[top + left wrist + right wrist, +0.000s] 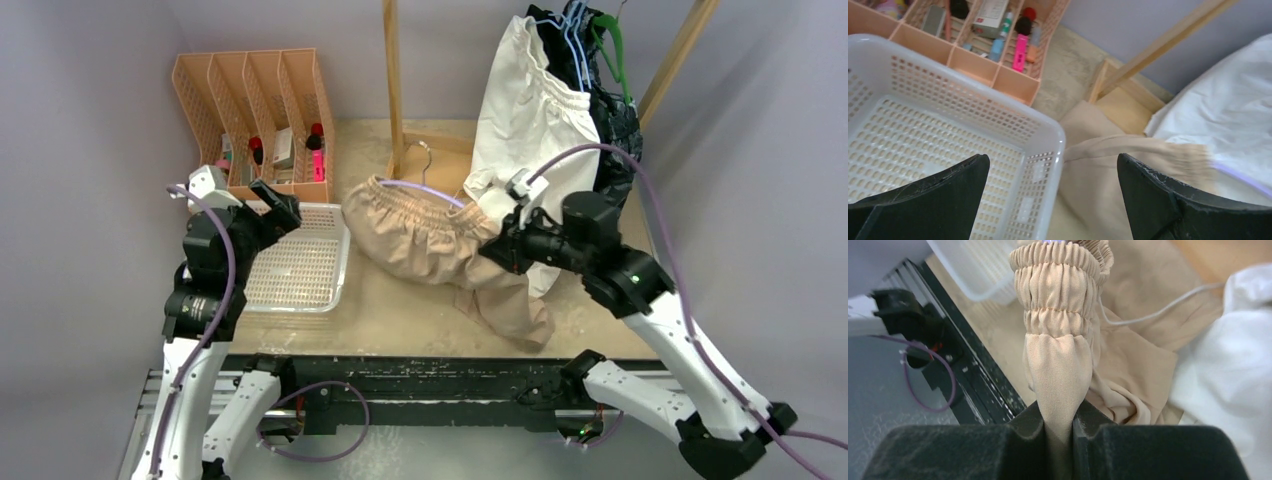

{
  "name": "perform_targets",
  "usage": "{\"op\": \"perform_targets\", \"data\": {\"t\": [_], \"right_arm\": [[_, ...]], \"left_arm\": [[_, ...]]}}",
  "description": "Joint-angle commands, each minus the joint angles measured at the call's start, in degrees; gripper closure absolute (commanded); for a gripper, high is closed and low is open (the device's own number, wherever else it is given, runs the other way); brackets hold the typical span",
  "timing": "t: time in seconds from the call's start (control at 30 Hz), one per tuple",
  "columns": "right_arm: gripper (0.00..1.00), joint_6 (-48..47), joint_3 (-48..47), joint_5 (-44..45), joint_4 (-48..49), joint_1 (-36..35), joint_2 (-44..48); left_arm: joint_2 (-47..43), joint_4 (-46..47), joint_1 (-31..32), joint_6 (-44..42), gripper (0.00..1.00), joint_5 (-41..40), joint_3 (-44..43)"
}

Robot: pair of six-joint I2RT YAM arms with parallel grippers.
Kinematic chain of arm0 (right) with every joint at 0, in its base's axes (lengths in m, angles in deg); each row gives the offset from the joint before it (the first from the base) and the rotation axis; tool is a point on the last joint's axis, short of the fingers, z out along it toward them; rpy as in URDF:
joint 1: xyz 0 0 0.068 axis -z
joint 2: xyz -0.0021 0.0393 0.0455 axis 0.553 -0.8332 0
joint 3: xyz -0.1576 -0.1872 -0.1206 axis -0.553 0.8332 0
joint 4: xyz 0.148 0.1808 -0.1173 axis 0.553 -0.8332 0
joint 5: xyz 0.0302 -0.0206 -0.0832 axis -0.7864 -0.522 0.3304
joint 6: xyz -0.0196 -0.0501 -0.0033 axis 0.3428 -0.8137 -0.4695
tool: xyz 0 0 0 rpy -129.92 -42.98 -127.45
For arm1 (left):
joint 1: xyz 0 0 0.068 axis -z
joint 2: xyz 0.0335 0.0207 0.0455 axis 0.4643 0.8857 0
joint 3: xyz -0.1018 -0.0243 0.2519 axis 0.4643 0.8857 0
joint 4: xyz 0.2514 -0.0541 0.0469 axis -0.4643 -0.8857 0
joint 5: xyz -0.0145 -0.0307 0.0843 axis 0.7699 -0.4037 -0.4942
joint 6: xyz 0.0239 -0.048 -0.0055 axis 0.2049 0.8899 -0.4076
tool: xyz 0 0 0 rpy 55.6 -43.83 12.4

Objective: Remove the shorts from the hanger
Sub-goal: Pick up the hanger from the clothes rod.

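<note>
The tan shorts (425, 240) are held up off the table, with a pale lilac hanger (420, 188) still through their elastic waist. My right gripper (503, 250) is shut on the tan cloth below the waistband, which bunches beyond the jaws in the right wrist view (1058, 385). The white shorts (520, 110) hang on the wooden rack, with black and dark blue patterned shorts (612, 130) behind them. My left gripper (282, 208) is open and empty above the white basket (300, 262); its fingers (938, 200) frame the basket corner and tan cloth (1108, 190).
A peach desk organiser (255, 110) with pens and markers stands at the back left. Wooden rack posts (394, 80) rise behind the tan shorts. A green hanger (612, 50) tops the rack. The black rail (430, 385) runs along the near edge.
</note>
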Motion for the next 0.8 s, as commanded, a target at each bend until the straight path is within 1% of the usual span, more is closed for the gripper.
{"op": "perform_targets", "data": {"t": [0.0, 0.07, 0.17, 0.2, 0.23, 0.27, 0.3, 0.33, 0.37, 0.43, 0.5, 0.57, 0.63, 0.77], "right_arm": [[1.0, 1.05, 2.87, -3.28, 8.59, -0.04, -0.97], [1.0, 1.03, 3.7, -3.21, 8.94, -0.12, -1.63], [1.0, 0.76, 4.47, -2.47, 8.67, -0.07, -2.19], [1.0, 0.71, 4.74, -2.08, 8.52, -0.05, -2.32], [1.0, 0.6, 5.05, -1.78, 8.5, -0.04, -2.39], [1.0, 0.47, 5.36, -1.64, 8.51, -0.05, -2.48], [1.0, 0.4, 5.68, -1.51, 8.59, -0.05, -2.61], [1.0, 0.4, 5.97, -1.46, 8.71, -0.06, -2.72], [1.0, 0.5, 6.05, -1.31, 8.8, -0.04, -2.94], [1.0, 0.29, 5.68, -0.67, 7.8, -0.13, -3.45], [1.0, 0.19, 5.62, -0.45, 7.65, -0.04, -3.49], [1.0, 0.07, 5.62, -0.41, 7.64, -0.07, -3.26], [1.0, -0.03, 5.62, -0.1, 7.78, -0.04, -2.82], [1.0, 0.13, 5.61, -0.47, 8.33, -0.05, -2.36]], "left_arm": [[1.27, 4.09, -0.39, 2.65, 0.0, 11.25, -2.68], [4.72, 3.63, -0.39, 5.58, 0.01, 13.89, -3.9], [12.32, 1.4, -0.07, 7.78, 0.04, 21.82, -6.99], [14.59, 1.08, 0.82, 8.39, 0.05, 22.63, -7.54], [16.27, 1.08, 2.57, 8.69, 0.06, 21.79, -8.08], [17.37, 1.72, 5.3, 8.99, 0.06, 18.98, -8.36], [18.29, 2.67, 10.01, 9.6, 0.06, 15.77, -8.59], [19.32, 3.25, 12.49, 10.82, 0.07, 13.45, -9.18], [20.87, 2.97, 13.78, 12.73, 0.09, 12.8, -10.05], [23.09, 3.0, 15.1, 15.25, 0.12, 12.58, -11.67], [23.13, 3.32, 15.51, 16.54, 0.12, 10.02, -12.58], [22.85, 4.89, 15.6, 16.76, 0.13, 9.3, -12.65], [23.97, 4.83, 15.61, 16.03, 0.15, 10.81, -13.01], [27.19, 1.84, 15.78, 11.28, 0.19, 15.38, -14.62]]}}
